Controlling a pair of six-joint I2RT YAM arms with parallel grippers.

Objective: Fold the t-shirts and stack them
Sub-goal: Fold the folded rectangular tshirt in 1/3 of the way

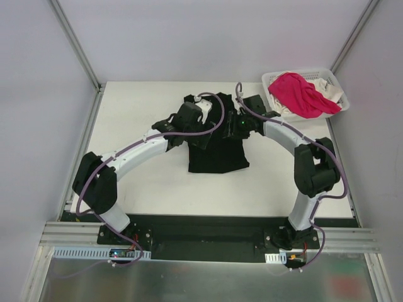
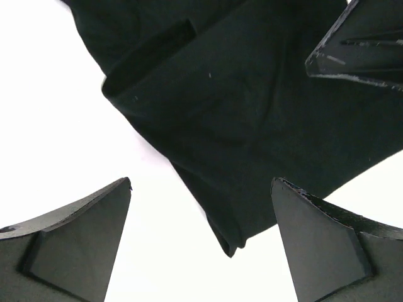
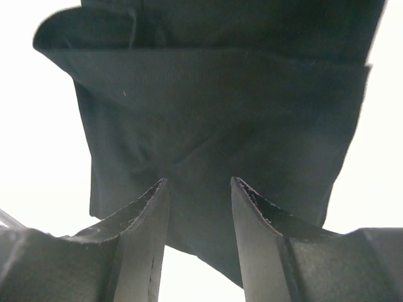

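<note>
Top external view: black shirt (image 1: 217,154) seems mid-fold, left gripper (image 2: 201,182) wide and empty above it, right gripper (image 3: 198,181) half-spread, empty; next probably pinch its edge.

Top view: bright, even light, only soft shadows on table (image 1: 157,182). Wrist views: table blown out to pure white, black shirt (image 3: 220,113) very dark w/ little detail, near fingers (image 3: 138,245) slightly blurred.
</note>
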